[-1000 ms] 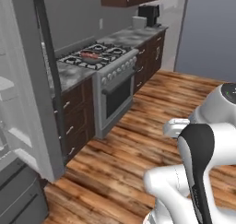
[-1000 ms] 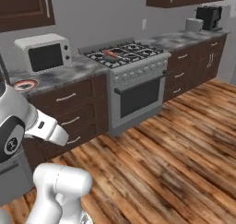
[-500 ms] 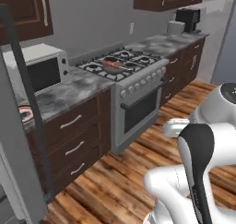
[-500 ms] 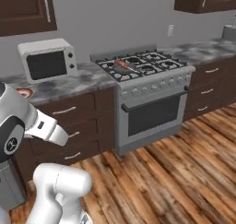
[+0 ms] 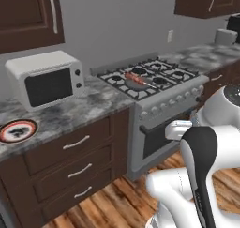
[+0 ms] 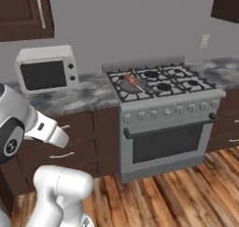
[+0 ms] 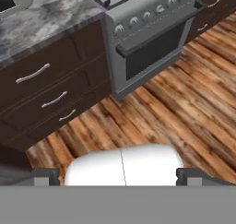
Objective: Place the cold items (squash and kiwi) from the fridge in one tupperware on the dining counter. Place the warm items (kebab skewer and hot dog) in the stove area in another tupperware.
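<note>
A grey gas stove (image 5: 154, 79) (image 6: 158, 81) stands in the dark-cabinet counter ahead. On its left front burner sits a dark pan (image 5: 135, 83) (image 6: 130, 85). Across the pan lies the kebab skewer (image 5: 137, 78) (image 6: 133, 80) with reddish pieces. I cannot make out a hot dog at this size. My gripper (image 7: 118, 177) is open with nothing between its fingers, held low over the wooden floor and well short of the stove. The stove's front edge (image 7: 152, 11) is at the top of the hand view.
A white microwave (image 5: 47, 79) (image 6: 45, 72) stands on the marble counter left of the stove, and a red-rimmed plate (image 5: 18, 130) lies further left. Drawers (image 7: 46, 94) and the oven door (image 6: 163, 142) face me. A toaster (image 5: 225, 36) sits at the far right.
The whole picture has shifted: the base has swung and driven toward the stove, which is now closer and faces me squarely. The fridge has left the left view. The gripper stays open.
</note>
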Controlling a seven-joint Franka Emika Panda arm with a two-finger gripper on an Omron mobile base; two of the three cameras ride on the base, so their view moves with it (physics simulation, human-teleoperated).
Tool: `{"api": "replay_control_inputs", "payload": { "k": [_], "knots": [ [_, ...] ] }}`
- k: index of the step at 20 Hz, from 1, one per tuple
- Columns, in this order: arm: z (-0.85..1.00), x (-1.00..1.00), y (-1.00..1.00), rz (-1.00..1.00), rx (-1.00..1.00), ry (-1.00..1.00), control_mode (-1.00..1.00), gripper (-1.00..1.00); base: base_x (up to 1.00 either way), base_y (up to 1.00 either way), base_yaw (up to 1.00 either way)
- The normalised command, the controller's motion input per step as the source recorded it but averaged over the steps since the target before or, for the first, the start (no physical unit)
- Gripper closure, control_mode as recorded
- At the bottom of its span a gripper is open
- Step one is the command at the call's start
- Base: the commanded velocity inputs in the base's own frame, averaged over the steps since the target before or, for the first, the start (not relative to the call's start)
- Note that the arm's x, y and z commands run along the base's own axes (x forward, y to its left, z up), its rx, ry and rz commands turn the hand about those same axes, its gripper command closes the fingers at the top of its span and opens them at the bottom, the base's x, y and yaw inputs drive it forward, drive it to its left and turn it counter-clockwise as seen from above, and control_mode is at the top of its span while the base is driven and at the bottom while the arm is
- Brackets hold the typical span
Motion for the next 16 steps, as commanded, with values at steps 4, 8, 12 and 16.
{"api": "replay_control_inputs", "payload": {
  "k": [4, 8, 12, 16],
  "knots": [
    [0.0, 0.0, 0.0, 0.0, 0.0, 0.0, 1.0, -1.0, 1.0, -0.62, 0.35],
    [0.0, 0.0, 0.0, 0.0, 0.0, 0.0, 1.0, -1.0, 1.0, -0.61, 0.33],
    [0.0, 0.0, 0.0, 0.0, 0.0, 0.0, 1.0, -1.0, 1.0, -0.59, 0.36],
    [0.0, 0.0, 0.0, 0.0, 0.0, 0.0, 1.0, -1.0, 0.84, -0.53, 0.44]
  ]
}}
